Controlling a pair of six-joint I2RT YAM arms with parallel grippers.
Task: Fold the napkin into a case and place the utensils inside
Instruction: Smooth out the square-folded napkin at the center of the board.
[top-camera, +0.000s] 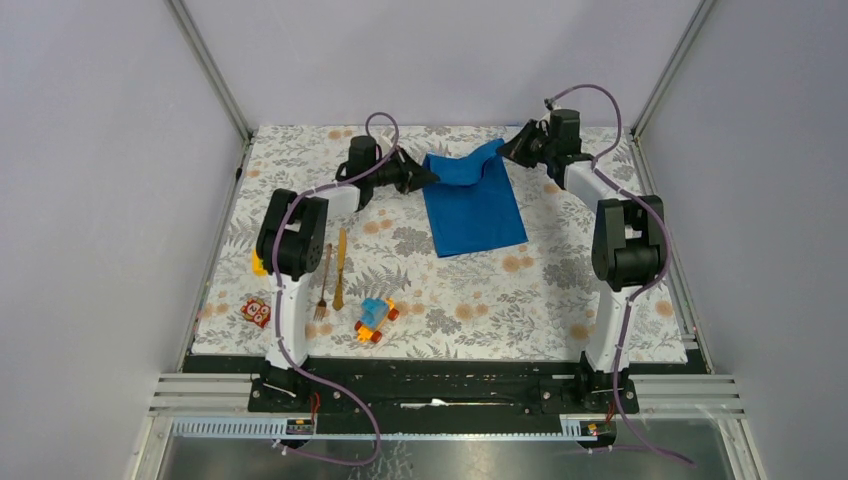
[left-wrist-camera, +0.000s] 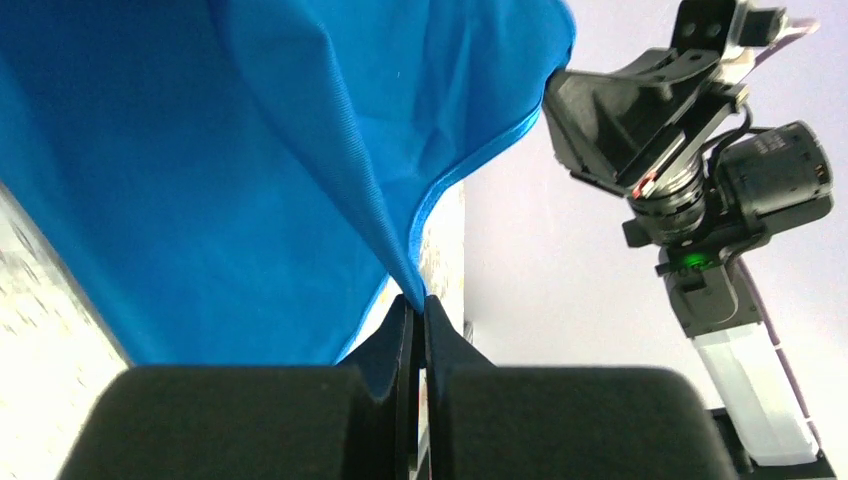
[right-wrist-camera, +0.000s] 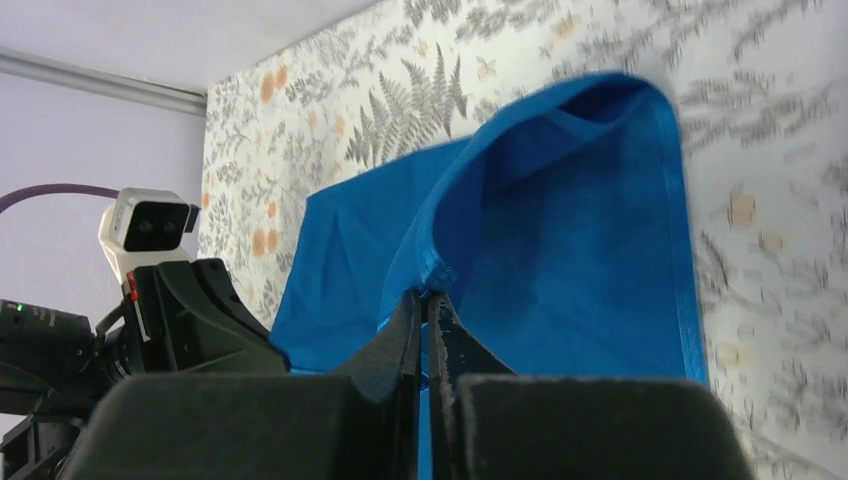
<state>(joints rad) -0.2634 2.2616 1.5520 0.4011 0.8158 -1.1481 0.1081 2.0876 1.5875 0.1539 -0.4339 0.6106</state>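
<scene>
While napkin far edge is raised | left jaws pinch one corner | right jaws pinch other

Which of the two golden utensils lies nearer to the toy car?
The knife, with a plain blade; the pronged fork lies farther left, away from the toy car.

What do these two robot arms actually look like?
The left arm and right arm match: white links, bulky black joints, a purple cable looping along each. The left gripper and right gripper are black, with two wedge-shaped fingers.
</scene>
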